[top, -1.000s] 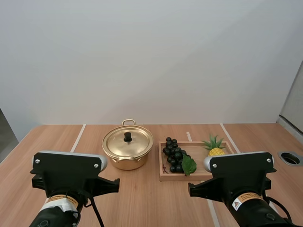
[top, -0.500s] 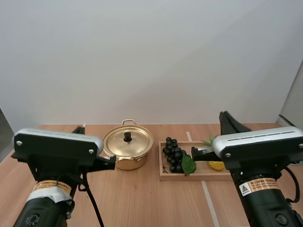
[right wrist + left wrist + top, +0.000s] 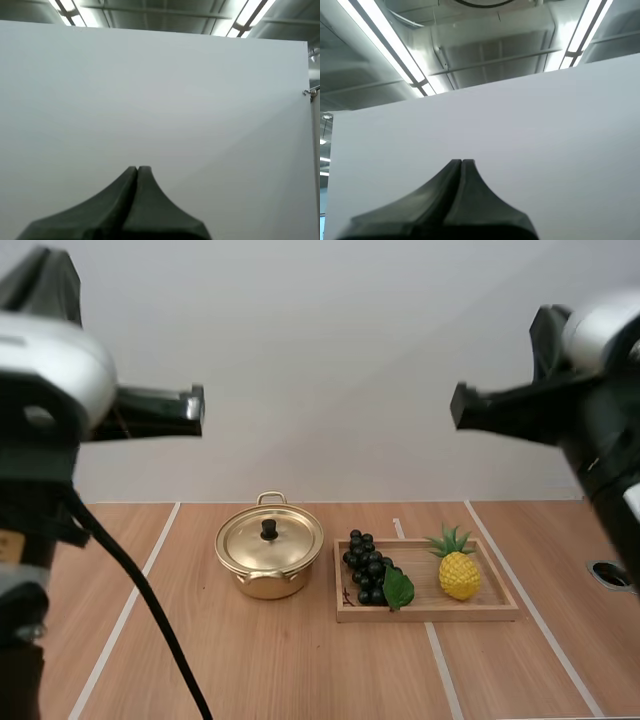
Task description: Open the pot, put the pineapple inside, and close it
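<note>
The left jaws are pressed together into one dark wedge with no gap and nothing between them, as the left wrist view shows. The right jaws are the same in the right wrist view, tips meeting and holding nothing. In the high view both sets of jaws hang high above the worktop, the left arm and the right arm each reaching forward towards a plain white panel.

Well below the left jaws, off towards the right jaws' side, stands the golden pot. Its lid sits on it, with a black knob at the middle. The pot is upright, and one of its loop handles shows on the side away from the jaws. Neither set of jaws touches it.

Well below the right jaws lies the wooden tray, just beside the pot on the side away from the left jaws. The pineapple rests in the tray at the end nearer the right jaws' side, its green crown pointing away from the arms. A bunch of dark grapes with a green leaf lies at the tray's other end, the end next to the pot. A bare strip of tray separates the pineapple from the grapes. The pineapple is well apart from both sets of jaws.
</note>
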Action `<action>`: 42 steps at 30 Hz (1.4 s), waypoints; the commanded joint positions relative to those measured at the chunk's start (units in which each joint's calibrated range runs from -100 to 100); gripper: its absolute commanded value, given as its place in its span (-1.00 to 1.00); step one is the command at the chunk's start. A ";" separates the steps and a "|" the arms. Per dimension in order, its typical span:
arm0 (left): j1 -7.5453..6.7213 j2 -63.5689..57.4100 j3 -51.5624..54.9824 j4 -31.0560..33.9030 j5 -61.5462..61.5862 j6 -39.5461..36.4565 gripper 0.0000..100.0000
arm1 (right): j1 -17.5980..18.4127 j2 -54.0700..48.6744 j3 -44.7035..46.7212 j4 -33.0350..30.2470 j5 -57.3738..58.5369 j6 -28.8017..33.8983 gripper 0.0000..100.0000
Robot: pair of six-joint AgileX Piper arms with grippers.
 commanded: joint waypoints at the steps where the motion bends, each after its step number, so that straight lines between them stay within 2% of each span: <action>1: 0.09 5.50 -8.75 -0.49 11.15 -0.56 -1.00 | 0.04 4.32 -9.69 0.14 12.64 -0.73 -1.00; 10: 0.09 24.93 -38.81 -1.99 50.38 -0.77 -1.00 | -2.57 20.11 -33.10 -1.19 47.01 0.09 -1.00; 16: 0.09 36.52 -56.58 -3.42 75.57 1.95 -1.00 | -2.72 31.69 -45.87 -3.88 72.43 2.44 -1.00; 23: 0.09 47.92 -69.40 -11.12 106.72 9.18 -1.00 | -2.72 40.94 -53.50 -7.65 92.09 2.73 -1.00; 27: 0.09 52.78 -70.24 -16.76 109.19 13.93 -1.00 | -2.72 45.26 -53.50 -11.16 92.09 2.73 -1.00; 32: 0.09 58.16 -70.24 -21.25 109.19 15.69 -1.00 | -2.72 51.70 -53.50 -14.02 92.09 2.73 -1.00; 42: 0.09 67.43 -70.24 -21.91 109.19 18.81 -1.00 | -2.72 66.27 -53.50 -15.29 92.09 2.35 -1.00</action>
